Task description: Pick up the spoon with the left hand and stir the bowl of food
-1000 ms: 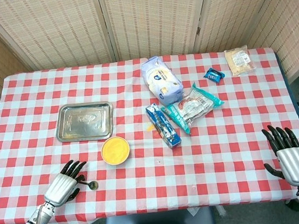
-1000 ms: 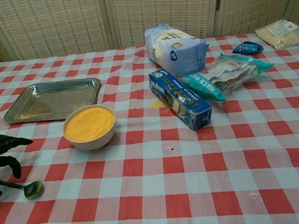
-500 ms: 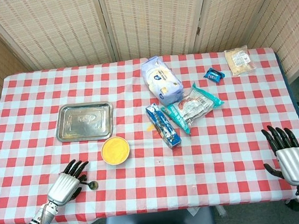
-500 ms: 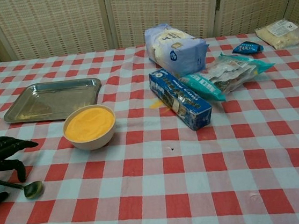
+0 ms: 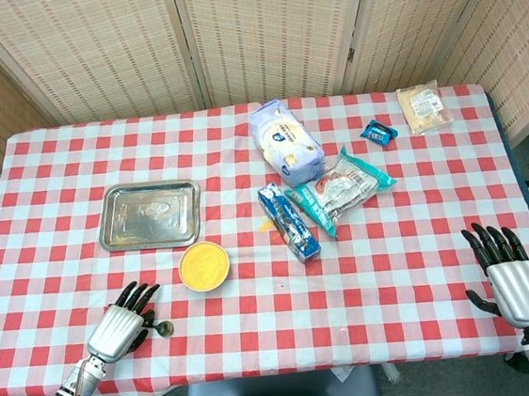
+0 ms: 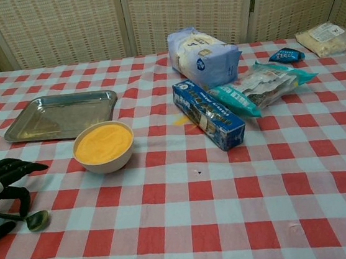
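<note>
Landmark: bowl (image 6: 103, 148), cream-coloured, filled with yellow food, on the checked tablecloth (image 5: 394, 260).
Spoon: spoon (image 6: 36, 219) lies flat on the cloth, front-left of the bowl, near it but apart; its scoop end points toward the bowl, its handle runs under my left hand.
My left hand: left hand (image 5: 119, 324) sits over the spoon handle, left-front of the bowl. Fingers (image 6: 16, 166) are spread and reach toward the bowl, thumb curled down beside the handle. Not closed on the spoon; whether any finger touches the handle I cannot tell.
My right hand: right hand (image 5: 514, 281) is far right of the bowl at the table's front corner, fingers apart, holding nothing.
Tray: metal tray (image 5: 149, 215) just behind-left of the bowl.
Packages: blue box (image 6: 208, 114) to the bowl's right.
</note>
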Controlling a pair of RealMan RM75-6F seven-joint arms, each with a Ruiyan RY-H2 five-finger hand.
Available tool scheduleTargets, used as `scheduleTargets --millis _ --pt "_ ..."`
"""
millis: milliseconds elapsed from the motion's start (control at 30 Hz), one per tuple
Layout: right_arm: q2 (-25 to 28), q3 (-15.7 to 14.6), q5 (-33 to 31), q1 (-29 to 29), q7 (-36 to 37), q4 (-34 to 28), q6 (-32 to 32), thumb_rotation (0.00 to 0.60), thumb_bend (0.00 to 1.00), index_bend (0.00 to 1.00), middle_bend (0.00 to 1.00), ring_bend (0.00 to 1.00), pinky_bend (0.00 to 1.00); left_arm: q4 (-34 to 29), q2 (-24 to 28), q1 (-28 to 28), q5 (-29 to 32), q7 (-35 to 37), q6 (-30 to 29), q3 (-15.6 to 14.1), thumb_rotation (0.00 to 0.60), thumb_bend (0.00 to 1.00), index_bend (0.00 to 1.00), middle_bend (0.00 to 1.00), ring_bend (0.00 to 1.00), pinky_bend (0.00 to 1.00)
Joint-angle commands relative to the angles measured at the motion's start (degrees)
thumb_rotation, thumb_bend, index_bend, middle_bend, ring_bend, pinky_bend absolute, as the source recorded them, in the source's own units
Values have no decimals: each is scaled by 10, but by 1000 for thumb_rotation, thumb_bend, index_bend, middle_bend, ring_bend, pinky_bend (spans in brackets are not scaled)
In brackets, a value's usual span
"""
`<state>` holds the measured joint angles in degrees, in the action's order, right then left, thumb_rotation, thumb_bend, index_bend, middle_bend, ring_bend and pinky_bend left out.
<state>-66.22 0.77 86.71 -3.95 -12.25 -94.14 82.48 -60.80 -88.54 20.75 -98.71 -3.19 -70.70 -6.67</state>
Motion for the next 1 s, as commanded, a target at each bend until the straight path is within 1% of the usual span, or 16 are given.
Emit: scheduleTargets --millis 33,600,833,1000 --pt "0 0 -1 0 -1 0 -1 600 120 0 0 0 0 2 -2 1 1 1 -1 -1 600 420 515 0 0 21" --pt "0 -1 -4 0 -6 -2 -4 600 120 0 0 0 0 10 -5 2 6 9 -8 -5 600 421 573 0 0 21" --pt "0 -1 -4 0 -6 -1 -5 600 120 0 0 0 0 1 5 -3 4 16 -31 -2 600 419 584 0 0 21" --pt "1 -2 -2 0 -5 -3 -5 600 120 0 0 0 0 -20 22 -6 10 41 -50 4 600 420 585 0 0 21"
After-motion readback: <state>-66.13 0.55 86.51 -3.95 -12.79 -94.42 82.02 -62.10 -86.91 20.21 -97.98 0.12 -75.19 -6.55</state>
